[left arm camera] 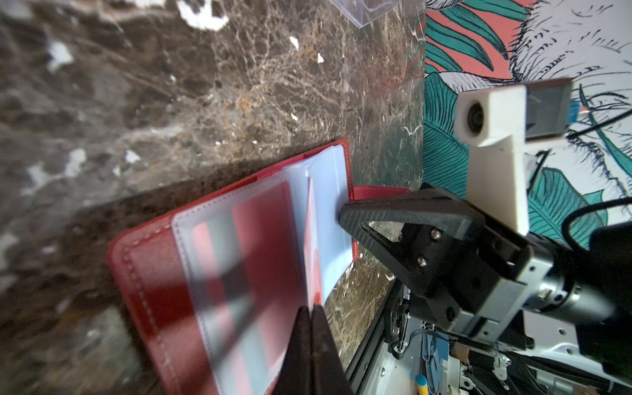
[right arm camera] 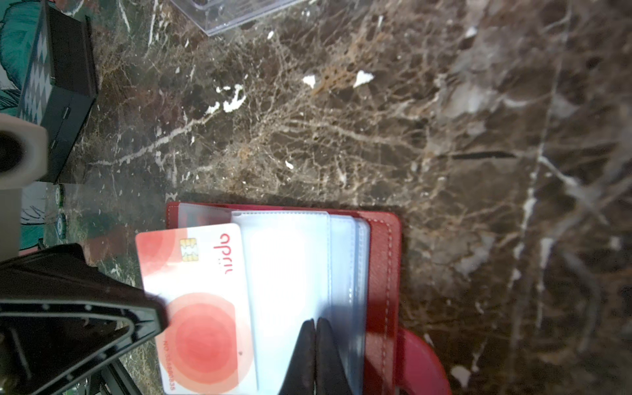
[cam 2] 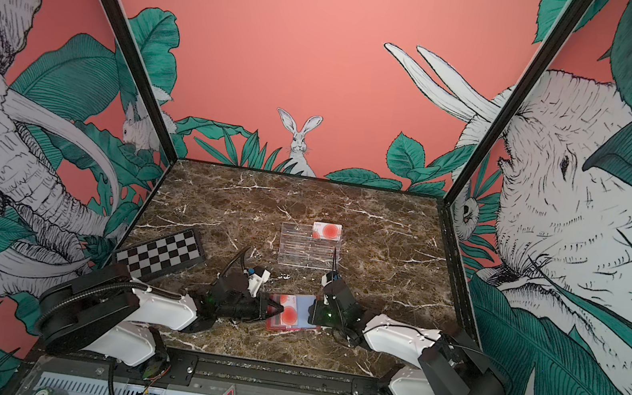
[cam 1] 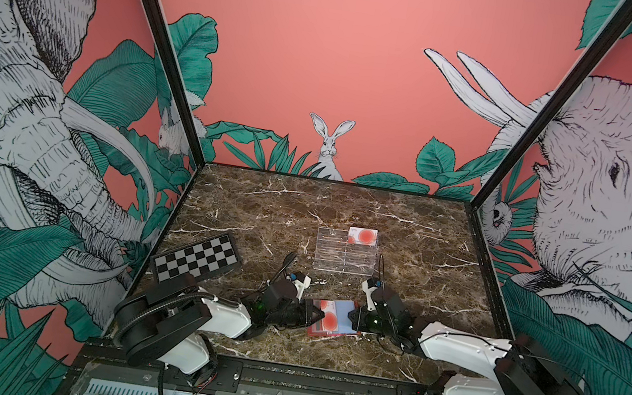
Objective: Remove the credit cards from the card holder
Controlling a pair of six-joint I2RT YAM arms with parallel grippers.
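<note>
**rigwatcher:** where's the card holder sitting right now?

**me:** the card holder (right arm camera: 384,273) is lying open on the marble table (cam 1: 303,213), front and centre, right between my two arms. My left gripper (left arm camera: 309,318) is pinching the edge of the white card (right arm camera: 201,307), which is sticking partway out of its clear sleeve.

**rigwatcher:** and the right one?

**me:** the right gripper (right arm camera: 316,328) is squeezing its fingers fully together, tips resting on the clear sleeves by the pale blue card (left arm camera: 333,205). I can't tell if it's nipping a sleeve. The red card (left arm camera: 246,256) is sitting in its sleeve. Another white card (cam 1: 362,236) is standing in the acrylic stand (cam 1: 343,257) further back.
</note>
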